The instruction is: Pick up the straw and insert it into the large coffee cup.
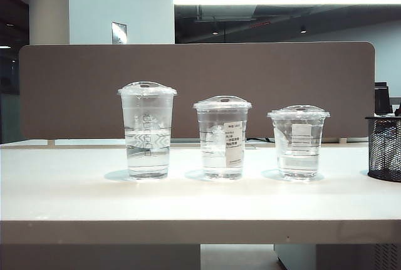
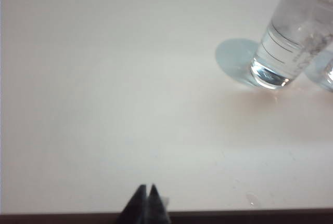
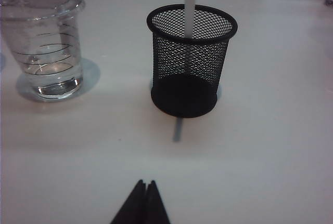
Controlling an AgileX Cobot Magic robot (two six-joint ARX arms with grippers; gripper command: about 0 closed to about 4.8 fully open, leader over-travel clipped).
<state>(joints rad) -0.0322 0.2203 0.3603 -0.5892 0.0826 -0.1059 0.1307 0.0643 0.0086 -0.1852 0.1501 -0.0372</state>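
The large coffee cup point(image 1: 146, 129), tallest of the three clear lidded cups, stands at the left of the row and holds some water. Its lower part point(image 2: 291, 42) shows in the left wrist view. The white straw point(image 3: 190, 5) stands upright inside a black mesh holder point(image 3: 192, 78); its upper end is cut off by the frame. My left gripper point(image 2: 146, 186) is shut and empty over bare table, well short of the cup. My right gripper point(image 3: 144, 182) is shut and empty, short of the holder. Neither gripper shows in the exterior view.
A mid-height cup with a white label point(image 1: 222, 137) and the shortest, wide cup point(image 1: 298, 141) stand in the row on the white table point(image 1: 200, 201). The short cup point(image 3: 46, 42) sits beside the holder point(image 1: 383, 148). A brown partition point(image 1: 200, 69) closes the far edge.
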